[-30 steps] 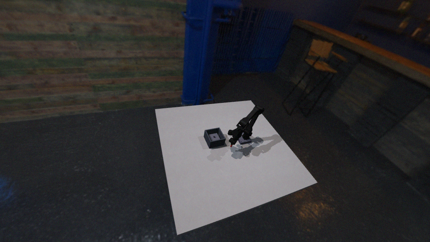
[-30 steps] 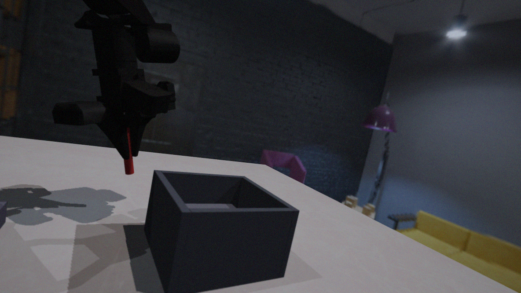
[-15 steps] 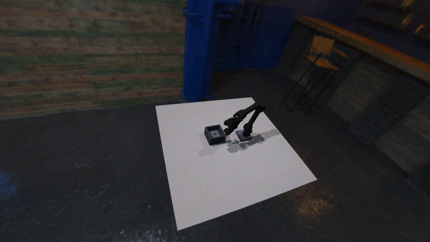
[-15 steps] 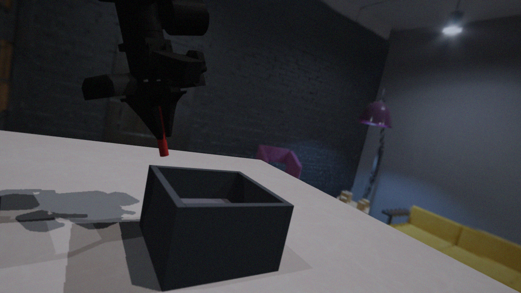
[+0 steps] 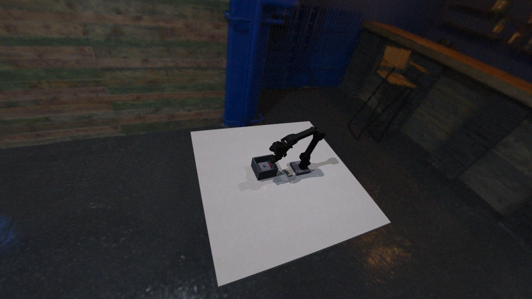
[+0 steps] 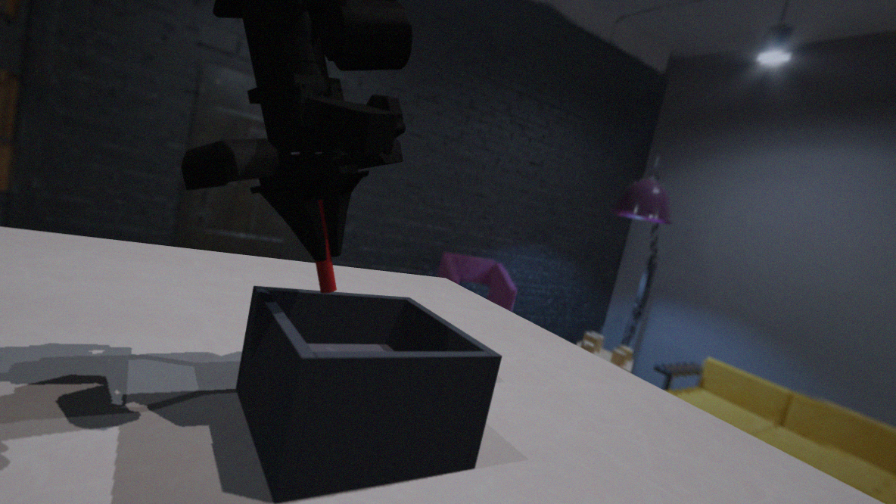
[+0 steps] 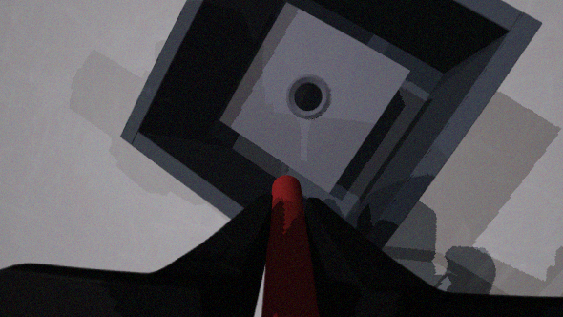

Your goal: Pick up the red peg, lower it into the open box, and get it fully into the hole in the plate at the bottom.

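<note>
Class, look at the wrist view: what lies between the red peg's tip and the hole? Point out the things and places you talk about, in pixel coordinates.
Only bare plate (image 7: 367, 91) shows between the red peg (image 5: 271, 164) (image 6: 326, 277) (image 7: 286, 190) and the hole (image 7: 307, 96).

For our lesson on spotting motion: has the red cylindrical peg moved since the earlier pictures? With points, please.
Yes. Against the dark open-topped square box (image 5: 264, 174) (image 6: 388, 413) (image 7: 167, 72), the red cylindrical peg (image 5: 271, 164) (image 6: 326, 277) (image 7: 286, 191) has shifted from beside it to its rim.
</note>
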Motion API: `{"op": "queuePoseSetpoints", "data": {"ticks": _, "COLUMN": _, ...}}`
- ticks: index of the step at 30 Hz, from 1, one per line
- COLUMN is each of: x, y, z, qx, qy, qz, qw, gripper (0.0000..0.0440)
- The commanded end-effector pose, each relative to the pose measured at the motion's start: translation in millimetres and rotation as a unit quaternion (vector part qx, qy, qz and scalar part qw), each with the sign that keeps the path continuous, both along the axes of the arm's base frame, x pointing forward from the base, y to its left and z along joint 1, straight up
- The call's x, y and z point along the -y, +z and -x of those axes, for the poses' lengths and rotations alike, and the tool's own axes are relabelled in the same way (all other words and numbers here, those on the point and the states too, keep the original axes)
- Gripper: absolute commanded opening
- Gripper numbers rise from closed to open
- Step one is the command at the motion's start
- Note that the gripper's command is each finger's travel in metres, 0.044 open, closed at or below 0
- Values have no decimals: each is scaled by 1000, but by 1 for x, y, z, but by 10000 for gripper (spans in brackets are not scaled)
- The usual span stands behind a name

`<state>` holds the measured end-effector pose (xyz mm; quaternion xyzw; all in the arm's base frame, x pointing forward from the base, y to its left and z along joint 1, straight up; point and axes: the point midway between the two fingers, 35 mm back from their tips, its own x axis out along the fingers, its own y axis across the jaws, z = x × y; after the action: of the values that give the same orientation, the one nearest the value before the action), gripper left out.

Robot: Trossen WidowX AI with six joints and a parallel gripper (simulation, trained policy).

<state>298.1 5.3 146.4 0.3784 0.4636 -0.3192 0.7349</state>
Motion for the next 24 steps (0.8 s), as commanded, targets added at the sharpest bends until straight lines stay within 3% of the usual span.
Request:
{"op": "queuePoseSetpoints", "data": {"ticks": 1, "x": 10, "y": -3, "z": -8, "qx": 0, "qy": -8, "qz": 3, "qw": 1000, "gripper": 0}}
{"op": "queuePoseSetpoints", "data": {"ticks": 21, "x": 42, "y": -43, "z": -34, "qx": -42, "qy": -29, "qz": -12, "qw": 999, "gripper": 13}}
{"op": "queuePoseSetpoints", "data": {"ticks": 24, "x": 44, "y": -53, "z": -36, "qx": -52, "qy": -25, "qz": -11, "qw": 998, "gripper": 57}}
